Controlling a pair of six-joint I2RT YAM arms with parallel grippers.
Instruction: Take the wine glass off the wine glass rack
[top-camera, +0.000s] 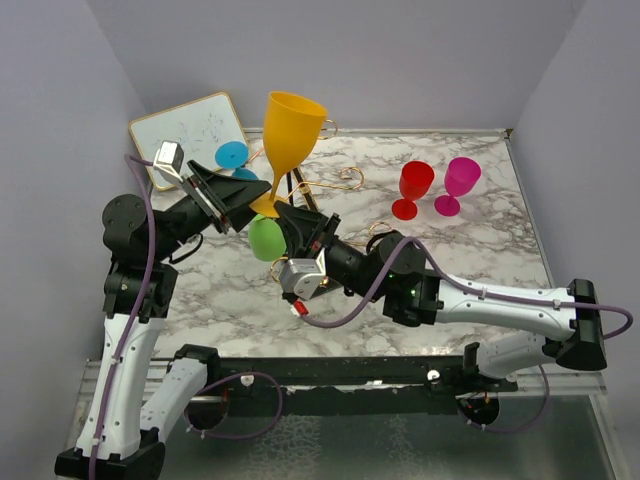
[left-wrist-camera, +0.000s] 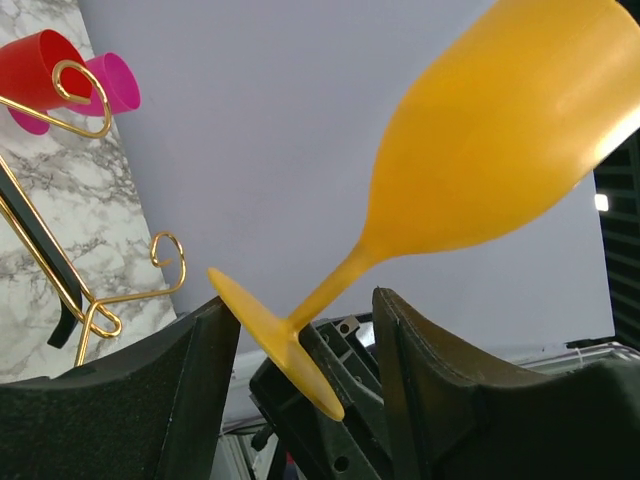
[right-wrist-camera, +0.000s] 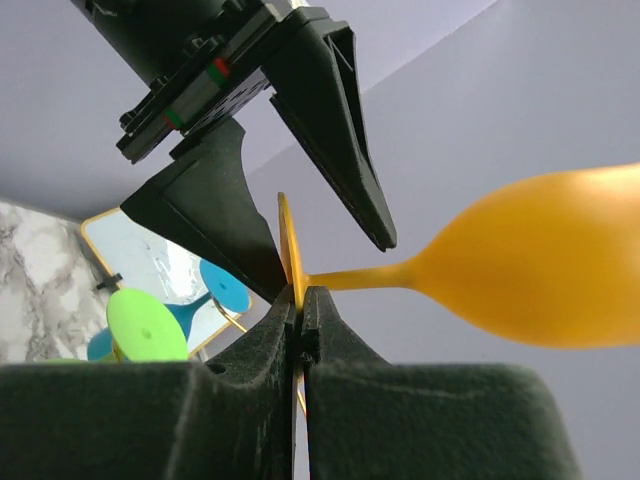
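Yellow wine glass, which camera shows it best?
Top external: the whole yellow wine glass shows, rim to stem. Left wrist crops its bowl; right wrist shows its foot pinched in the right gripper, bowl cut off.

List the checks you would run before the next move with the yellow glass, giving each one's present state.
1. Right gripper shut on the yellow glass foot: ok.
2. Left gripper open, jaws either side of the foot: ok.
3. Foot off the rack arms: ok.
4. Pinch sits at the foot's edge; firmness: cannot tell.
5. Red glass and pink glass away from both arms: ok.
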